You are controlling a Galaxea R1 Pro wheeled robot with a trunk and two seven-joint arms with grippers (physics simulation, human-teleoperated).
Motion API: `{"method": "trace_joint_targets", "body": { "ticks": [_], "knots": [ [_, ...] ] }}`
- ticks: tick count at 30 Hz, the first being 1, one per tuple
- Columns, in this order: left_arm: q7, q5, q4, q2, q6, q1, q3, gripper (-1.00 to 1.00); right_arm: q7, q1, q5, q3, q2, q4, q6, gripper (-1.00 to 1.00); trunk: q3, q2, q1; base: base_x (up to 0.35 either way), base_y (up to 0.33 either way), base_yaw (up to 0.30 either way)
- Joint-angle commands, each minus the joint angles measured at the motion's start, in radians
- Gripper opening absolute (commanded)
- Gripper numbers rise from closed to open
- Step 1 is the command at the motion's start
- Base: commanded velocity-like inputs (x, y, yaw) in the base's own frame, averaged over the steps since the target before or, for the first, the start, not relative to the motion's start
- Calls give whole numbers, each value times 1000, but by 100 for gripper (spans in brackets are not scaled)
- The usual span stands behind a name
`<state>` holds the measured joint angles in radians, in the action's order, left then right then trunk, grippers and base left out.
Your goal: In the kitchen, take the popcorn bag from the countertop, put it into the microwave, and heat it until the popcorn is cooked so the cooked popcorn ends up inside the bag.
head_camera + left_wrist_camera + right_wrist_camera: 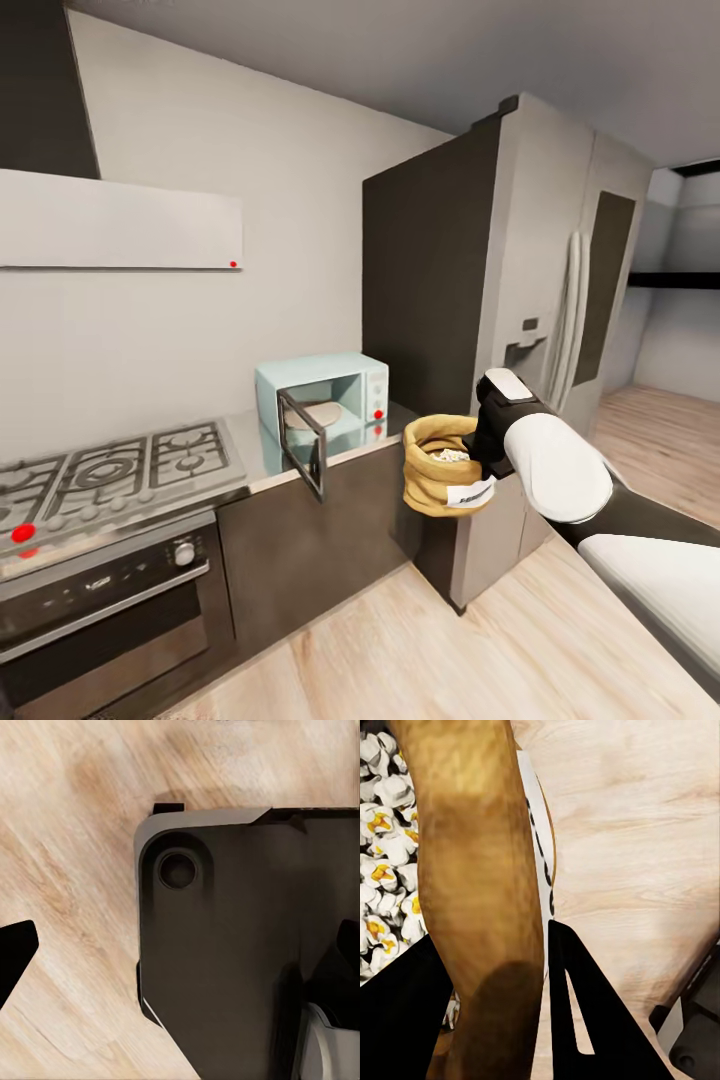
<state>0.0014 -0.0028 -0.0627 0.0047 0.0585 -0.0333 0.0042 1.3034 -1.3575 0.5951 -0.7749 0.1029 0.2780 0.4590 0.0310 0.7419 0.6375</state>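
Observation:
The popcorn bag [440, 480], a tan sack with a rolled rim, hangs in the air just right of the counter's end, at about counter height. My right gripper [487, 455] is shut on its rim from the right side. In the right wrist view the rim [480, 870] sits pinched between the two black fingers [585, 1005], with white-and-yellow popcorn [382, 885] inside the sack. The mint-blue microwave [345, 385] stands on the grey countertop [255, 455], its dark door [303, 443] swung open toward me. My left gripper [180, 952] is open above the floor and my own dark base.
A gas hob [110, 470] lies flush in the counter at left over a steel oven [100, 600]. A tall grey fridge [540, 300] stands to the right of the microwave, behind the bag. Wooden floor [420, 650] spreads in front of the cabinets.

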Motion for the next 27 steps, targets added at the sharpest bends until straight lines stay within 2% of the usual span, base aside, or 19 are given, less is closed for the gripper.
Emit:
{"method": "trace_joint_targets", "body": {
  "ticks": [1,21,27],
  "knots": [
    [0,0,-2,0,6,0,0,100,7,0,7,3,0,3,10,-100,2,1,0,116,-238,253],
    [0,0,-2,0,6,0,0,100,7,0,6,5,0,3,10,-100,2,1,0,111,-235,253],
    [0,0,-2,0,6,0,0,100,5,0,7,3,0,3,10,-100,2,1,0,77,-228,63]
  ]
}}
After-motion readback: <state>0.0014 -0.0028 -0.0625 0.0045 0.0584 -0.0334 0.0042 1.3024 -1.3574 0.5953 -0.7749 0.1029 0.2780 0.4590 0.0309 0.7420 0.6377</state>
